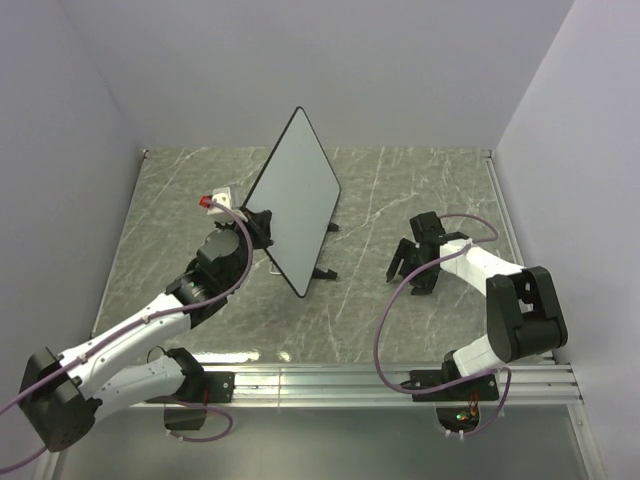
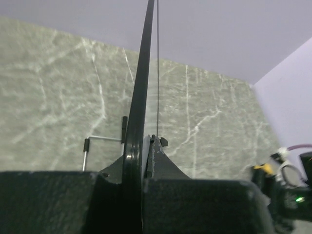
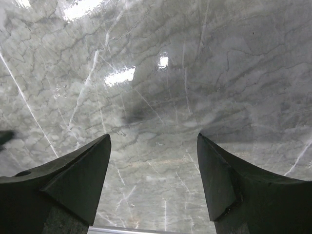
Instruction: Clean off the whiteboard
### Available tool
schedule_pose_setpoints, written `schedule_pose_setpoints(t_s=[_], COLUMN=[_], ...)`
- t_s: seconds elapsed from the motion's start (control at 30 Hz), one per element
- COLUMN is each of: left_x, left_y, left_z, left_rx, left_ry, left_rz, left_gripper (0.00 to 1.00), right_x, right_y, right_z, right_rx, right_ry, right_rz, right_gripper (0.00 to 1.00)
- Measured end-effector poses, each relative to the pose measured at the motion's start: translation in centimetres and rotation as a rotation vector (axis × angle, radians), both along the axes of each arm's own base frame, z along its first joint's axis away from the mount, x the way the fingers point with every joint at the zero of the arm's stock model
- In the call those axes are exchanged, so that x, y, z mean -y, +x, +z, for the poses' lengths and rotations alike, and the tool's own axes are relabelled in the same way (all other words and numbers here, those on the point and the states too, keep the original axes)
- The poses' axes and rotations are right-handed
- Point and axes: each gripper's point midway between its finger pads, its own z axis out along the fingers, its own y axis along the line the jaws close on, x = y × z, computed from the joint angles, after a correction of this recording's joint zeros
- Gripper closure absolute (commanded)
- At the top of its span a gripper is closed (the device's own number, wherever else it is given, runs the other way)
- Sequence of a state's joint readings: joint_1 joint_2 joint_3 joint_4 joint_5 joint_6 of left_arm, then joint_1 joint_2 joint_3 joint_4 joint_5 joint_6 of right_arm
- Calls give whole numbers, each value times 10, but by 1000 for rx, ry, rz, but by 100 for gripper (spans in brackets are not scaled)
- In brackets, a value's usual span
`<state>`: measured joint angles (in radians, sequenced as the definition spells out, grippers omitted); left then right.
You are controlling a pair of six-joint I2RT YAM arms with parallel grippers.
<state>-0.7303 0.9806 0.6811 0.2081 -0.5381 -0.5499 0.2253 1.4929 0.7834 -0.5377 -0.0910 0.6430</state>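
Two arms, one holding: board braced, wiping hand empty

You have the whiteboard (image 1: 295, 195) standing on its feet (image 1: 322, 273) a little left of the counter's (image 1: 420, 180) middle, its white face turned toward the right edge. Your left gripper (image 1: 262, 224) pinches its black rim on the left side. Your right gripper (image 3: 153, 137) hangs low over the counter nearer the right edge, well apart from the board, jaws spread and holding nothing.

By my reading this is the bracing step: board steadied, wiping not yet begun. No scribbles show on that face, so what is left to wipe I cannot tell. The next move calls for something to wipe with in the right jaws, then a flat pass across the face while the left grip takes the push. A small yellow thing (image 2: 263, 168) shows near the right arm, too small to name.
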Motion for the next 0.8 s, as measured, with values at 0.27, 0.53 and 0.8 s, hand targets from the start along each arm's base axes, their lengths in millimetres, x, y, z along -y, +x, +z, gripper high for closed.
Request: schedule_pose_setpoints(t_s=[0.27, 0.53, 0.8], left_x=[-9, -1, 25], left_y=[-11, -4, 19], left_z=[4, 3, 4], left_rx=[73, 58, -48], left_ry=[120, 128, 152], left_rz=[-51, -65, -59], left_gripper=[100, 100, 100], right_x=[0, 0, 0], right_y=[-1, -1, -1], right_z=[0, -1, -1], right_rx=[14, 18, 17], right_ry=[4, 6, 7], right_rz=[3, 5, 8], right_gripper=[22, 22, 23])
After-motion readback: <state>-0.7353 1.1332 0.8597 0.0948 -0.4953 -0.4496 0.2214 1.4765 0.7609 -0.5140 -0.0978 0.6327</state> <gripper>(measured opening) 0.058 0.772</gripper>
